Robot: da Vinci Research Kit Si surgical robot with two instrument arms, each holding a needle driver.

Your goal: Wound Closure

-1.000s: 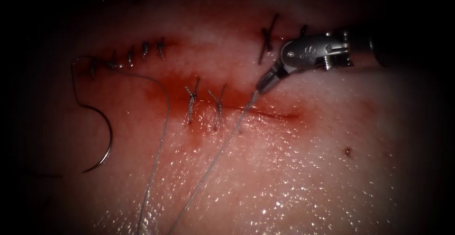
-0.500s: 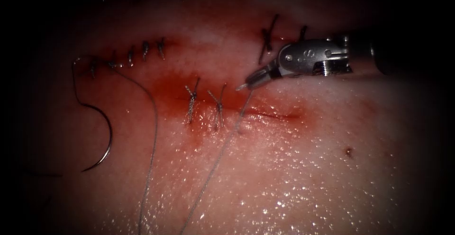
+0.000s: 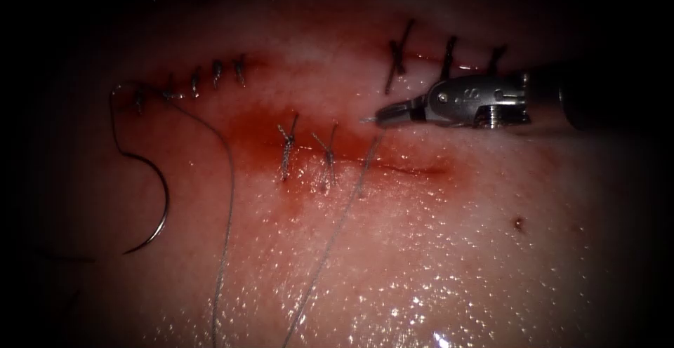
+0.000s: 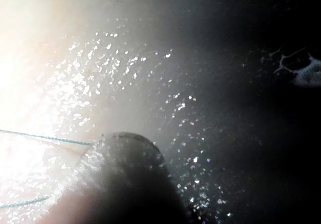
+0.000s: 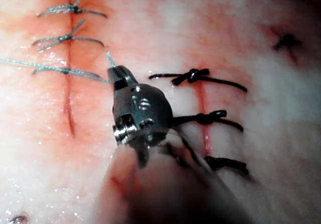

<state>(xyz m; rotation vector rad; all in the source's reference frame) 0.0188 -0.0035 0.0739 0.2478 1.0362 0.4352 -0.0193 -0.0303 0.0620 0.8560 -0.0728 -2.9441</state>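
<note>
The right tool (image 3: 375,118) comes in from the right, above the cut (image 3: 411,170), jaws shut on the pale thread (image 3: 335,230). That strand drops from the tip, crosses the cut to the right of two pale stitches (image 3: 324,153), and runs down the tissue. In the right wrist view the right tool (image 5: 114,75) grips the thread (image 5: 50,66) with a short end sticking out past the tip. The curved needle (image 3: 156,211) lies free on the tissue far left of the cut, held by neither tool, trailing thread. A dark rounded shape of the left tool (image 4: 125,174) meets teal thread (image 4: 45,137).
An older row of small stitches (image 3: 203,78) sits at the upper left. Three dark stitches (image 3: 448,52) lie just above the right tool, also seen as dark stitches (image 5: 193,76). Red fluid (image 3: 260,130) stains the wet tissue around the cut's left half.
The right tool's tip has risen away from the cut and its wrist has levelled out, drawing the thread up with it. The needle has not moved.
</note>
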